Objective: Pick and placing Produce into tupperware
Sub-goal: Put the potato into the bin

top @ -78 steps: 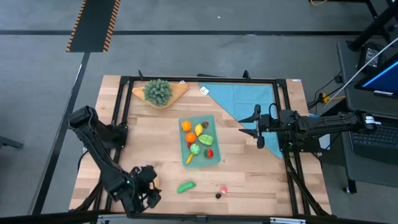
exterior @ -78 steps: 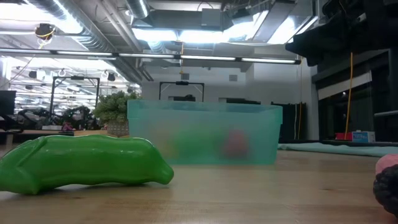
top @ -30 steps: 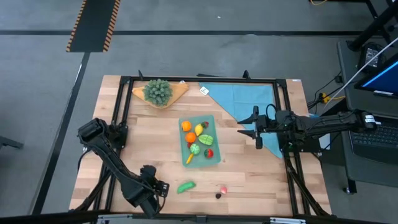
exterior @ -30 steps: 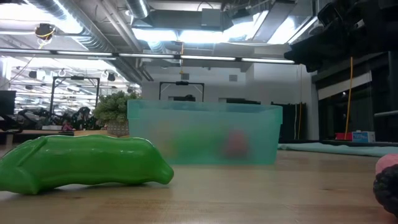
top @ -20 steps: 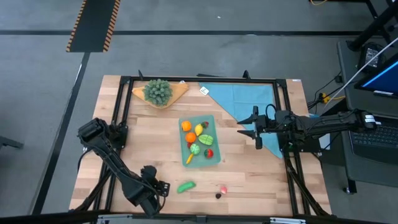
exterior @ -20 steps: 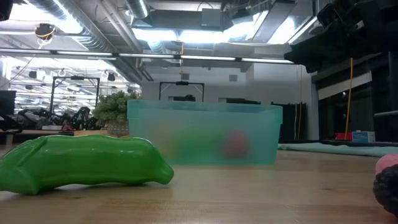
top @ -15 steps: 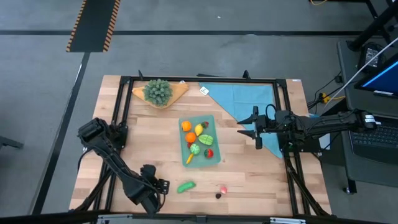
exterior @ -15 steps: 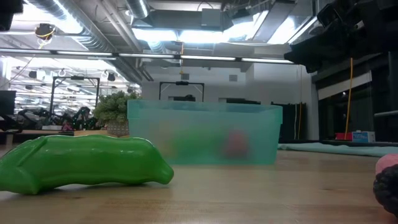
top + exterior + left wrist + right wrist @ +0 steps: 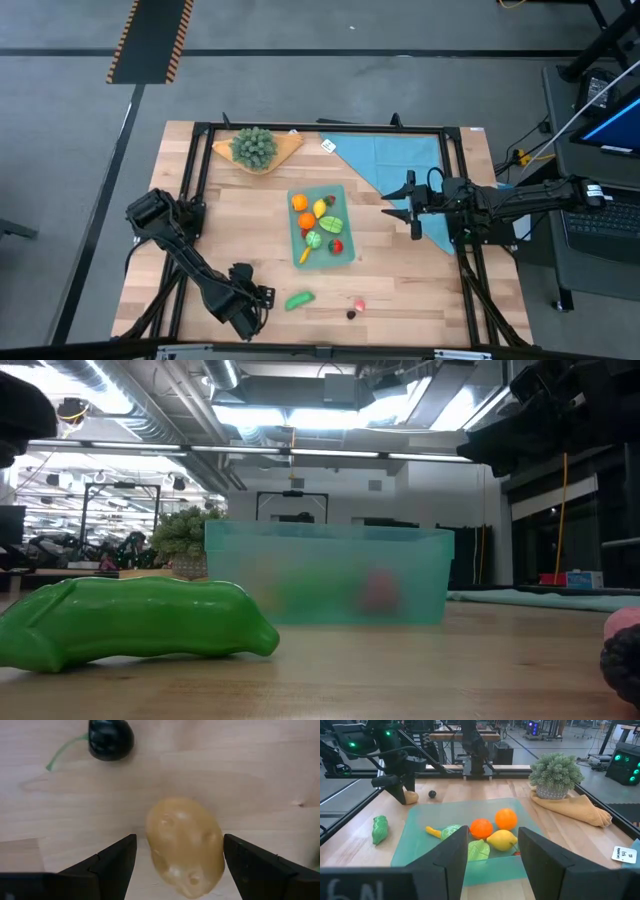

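Left gripper (image 9: 177, 865) at the wooden table's (image 9: 400, 290) front edge.
We record its fingers spread wide, straddling a tan lumpy toy potato (image 9: 185, 845), not yet gripping.

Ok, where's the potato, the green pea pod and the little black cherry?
potato (image 9: 185, 845), left wrist view, middle of its tan skin.
green pea pod (image 9: 135, 622), low view, middle of its body.
black cherry (image 9: 111, 739), left wrist view, on its dark round fruit.

Grey floor (image 9: 330, 80), striped hazard tape (image 9: 152, 40), bright ceiling lights (image 9: 330, 415) overhead.
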You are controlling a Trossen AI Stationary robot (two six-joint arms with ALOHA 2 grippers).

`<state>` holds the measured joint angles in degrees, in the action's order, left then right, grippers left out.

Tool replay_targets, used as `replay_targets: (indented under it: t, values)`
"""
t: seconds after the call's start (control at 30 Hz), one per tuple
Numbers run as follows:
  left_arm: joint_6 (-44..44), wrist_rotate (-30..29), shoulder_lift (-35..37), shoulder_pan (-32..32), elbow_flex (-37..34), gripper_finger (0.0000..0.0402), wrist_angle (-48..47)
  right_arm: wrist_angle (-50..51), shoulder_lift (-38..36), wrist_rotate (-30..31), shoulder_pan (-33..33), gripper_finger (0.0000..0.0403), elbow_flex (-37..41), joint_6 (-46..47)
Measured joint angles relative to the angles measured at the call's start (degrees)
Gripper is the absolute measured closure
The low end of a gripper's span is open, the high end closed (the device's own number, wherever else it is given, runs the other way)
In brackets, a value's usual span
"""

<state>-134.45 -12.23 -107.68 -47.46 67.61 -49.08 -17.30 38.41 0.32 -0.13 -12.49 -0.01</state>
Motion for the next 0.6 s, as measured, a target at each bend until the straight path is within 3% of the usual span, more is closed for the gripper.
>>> replay_targets:
  t: [0.43,0.6]
  values:
    - [0.06,0.02,0.0,0.0,-0.43,0.0116,0.28,0.0,0.0,0.0,-0.01,0.0227,0.0,0.0]
    - [0.06,0.03,0.0,0.04,-0.43,0.0136,0.26,0.0,0.0,0.0,-0.01,0.0227,0.0,0.0]
